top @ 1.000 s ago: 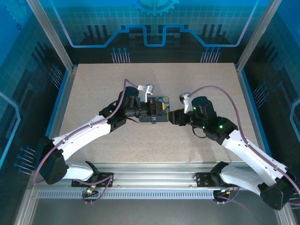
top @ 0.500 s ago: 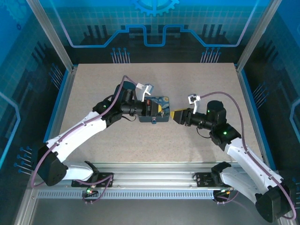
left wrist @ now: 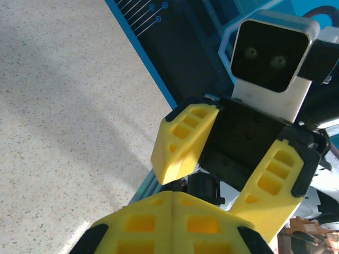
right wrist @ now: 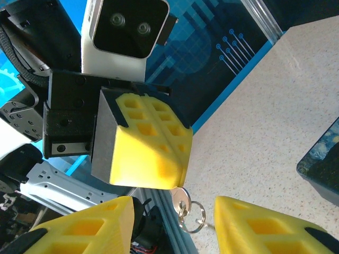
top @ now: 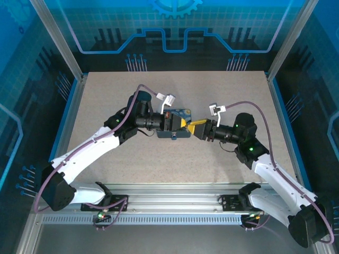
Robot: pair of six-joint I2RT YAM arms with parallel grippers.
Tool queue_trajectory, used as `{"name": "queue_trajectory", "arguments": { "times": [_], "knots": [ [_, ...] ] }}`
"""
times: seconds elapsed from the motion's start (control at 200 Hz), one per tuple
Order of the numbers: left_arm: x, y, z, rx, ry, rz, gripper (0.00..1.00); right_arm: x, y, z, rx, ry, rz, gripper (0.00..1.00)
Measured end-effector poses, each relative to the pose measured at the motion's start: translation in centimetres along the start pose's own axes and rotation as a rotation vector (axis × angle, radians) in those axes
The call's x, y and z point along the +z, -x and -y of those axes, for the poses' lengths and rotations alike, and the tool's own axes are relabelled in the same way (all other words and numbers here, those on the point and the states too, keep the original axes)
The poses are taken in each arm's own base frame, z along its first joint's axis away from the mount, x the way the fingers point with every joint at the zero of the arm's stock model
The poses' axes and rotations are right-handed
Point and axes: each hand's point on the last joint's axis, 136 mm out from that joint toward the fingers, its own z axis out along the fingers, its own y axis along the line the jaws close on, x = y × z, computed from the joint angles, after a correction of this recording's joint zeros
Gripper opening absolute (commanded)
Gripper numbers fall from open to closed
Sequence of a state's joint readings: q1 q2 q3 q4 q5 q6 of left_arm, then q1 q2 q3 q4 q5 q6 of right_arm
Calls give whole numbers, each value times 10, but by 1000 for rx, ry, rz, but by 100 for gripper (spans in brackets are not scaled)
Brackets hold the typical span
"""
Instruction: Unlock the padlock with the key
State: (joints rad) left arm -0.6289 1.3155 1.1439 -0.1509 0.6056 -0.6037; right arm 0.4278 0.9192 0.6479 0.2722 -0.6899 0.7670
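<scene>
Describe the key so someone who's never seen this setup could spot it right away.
At the middle of the table, by the dark-blue tin, the left gripper is shut. The key sticks out below its yellow tip: small, metal, with a wire ring, unlike the chunky plastic around it.

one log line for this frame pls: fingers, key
left fingers: shut on key | key: head, ring hanging below tips | right fingers: open, facing left's tips | tin: on table
</scene>
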Motion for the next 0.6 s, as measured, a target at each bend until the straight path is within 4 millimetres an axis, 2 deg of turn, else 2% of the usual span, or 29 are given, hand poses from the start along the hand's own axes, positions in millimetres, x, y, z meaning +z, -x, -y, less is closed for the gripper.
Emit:
{"name": "queue_trajectory", "arguments": {
  "times": [0.225,0.385,0.52,0.595],
  "knots": [
    [0,-1,4,-8,-28,0,0,2,-3,-1,-1,8,-11,35],
    [0,-3,5,-9,-38,-3,0,3,-3,-1,-1,8,-13,32],
    [0,-3,6,-15,-52,-2,0,4,-2,-1,-3,8,-14,35],
    [0,-4,7,-17,-59,-3,0,4,-1,-1,-5,9,-13,30]
  ]
}}
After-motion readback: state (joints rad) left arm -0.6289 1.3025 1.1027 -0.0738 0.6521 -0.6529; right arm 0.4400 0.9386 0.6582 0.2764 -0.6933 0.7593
